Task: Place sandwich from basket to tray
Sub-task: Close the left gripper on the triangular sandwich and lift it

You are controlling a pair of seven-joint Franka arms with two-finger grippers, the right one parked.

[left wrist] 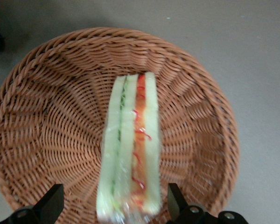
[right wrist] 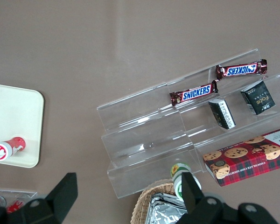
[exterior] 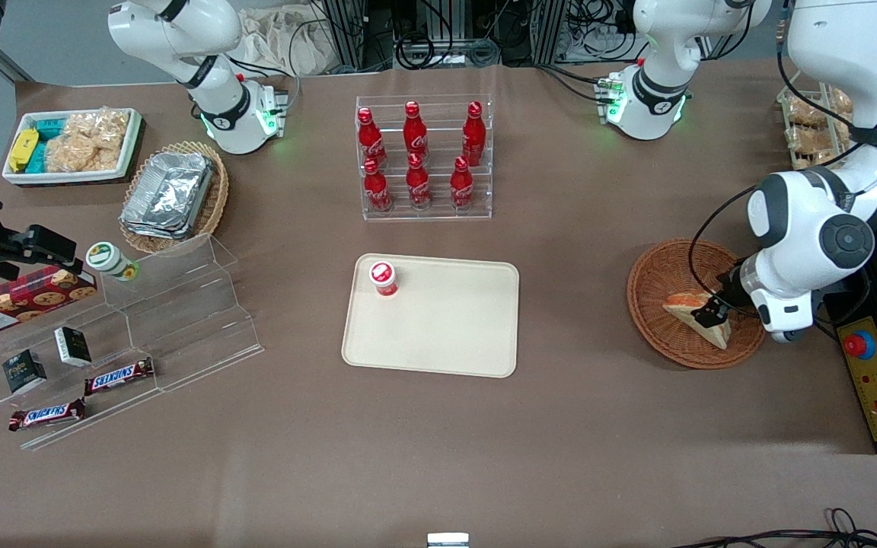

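1. The tray lies mid-desk, with a small red-capped cup standing at its 10 o'clock corner. A careless drop aimed toward that corner could knock the cup over, so the bare middle looks the safer target.

2. The bottle rack stands at 12 o'clock from the tray, farther from the front camera. It seems clear of a direct carry path, yet a high, wide swing could brush it.

3. The basket sits toward the working arm's end of the desk, at about 3 o'clock from the tray. Its woven rim rises around the sandwich, so a low sideways pull could catch the bread on the wicker and drag the basket along.

4. The hand hovers above the basket, spread wide, both fingers still higher than the sandwich and neither touching it. The wedge stands on edge and looks soft, in a thin wrap; a hard squeeze could crush it, and a grip only at the end could let it droop or slip out mid-carry.
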